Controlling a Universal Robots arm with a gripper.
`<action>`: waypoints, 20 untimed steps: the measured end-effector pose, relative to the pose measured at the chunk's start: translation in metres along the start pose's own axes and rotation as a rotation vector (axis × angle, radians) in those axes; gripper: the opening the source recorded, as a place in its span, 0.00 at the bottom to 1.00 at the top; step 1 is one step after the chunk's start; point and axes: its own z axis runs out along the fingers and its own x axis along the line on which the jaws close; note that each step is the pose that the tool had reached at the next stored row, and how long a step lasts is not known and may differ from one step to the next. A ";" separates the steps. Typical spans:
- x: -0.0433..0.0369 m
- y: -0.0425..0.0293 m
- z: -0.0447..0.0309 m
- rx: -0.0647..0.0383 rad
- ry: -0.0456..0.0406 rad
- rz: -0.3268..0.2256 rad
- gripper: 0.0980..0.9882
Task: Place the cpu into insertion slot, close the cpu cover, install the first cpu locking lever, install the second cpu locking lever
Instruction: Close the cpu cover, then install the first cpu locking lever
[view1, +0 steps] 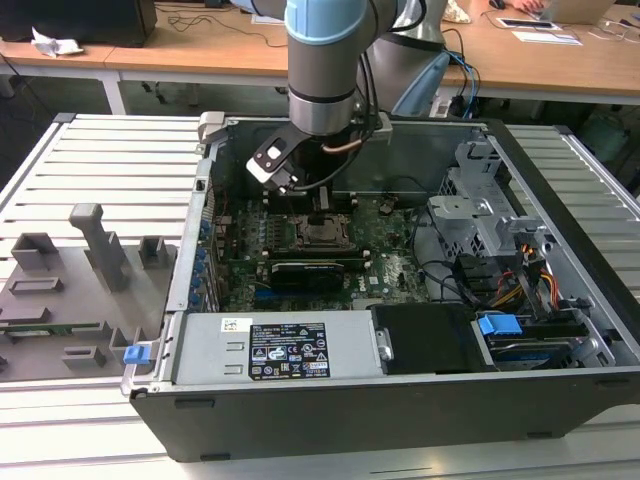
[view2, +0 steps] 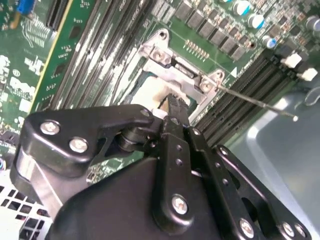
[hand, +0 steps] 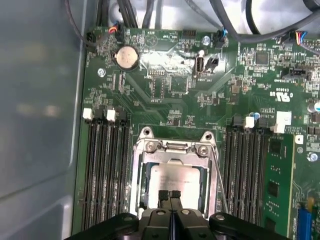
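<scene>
gripper (hand: 170, 194) fingers shut together, empty, tips low over cpu (hand: 177, 177) seated in insertion slot (hand: 145, 185). cpu cover (hand: 171, 158) looks down. risk: unlatched locking lever (hand: 219, 175) lets cover lift, tips scrape chip.

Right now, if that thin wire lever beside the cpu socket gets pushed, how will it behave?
The lever is a slender metal rod, so it probably flexes springily rather than staying rigid. It looks anchored beside the cpu cover, so it likely pivots instead of sliding. Its smooth, narrow surface may slip off the end effector.
</scene>
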 end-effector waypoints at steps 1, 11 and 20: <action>-0.0001 0.0016 0.0000 0.001 -0.0001 0.000 0.01; -0.0008 0.0126 -0.0012 0.003 -0.0001 0.000 0.01; -0.0002 0.0132 -0.0120 0.003 -0.0024 0.000 0.01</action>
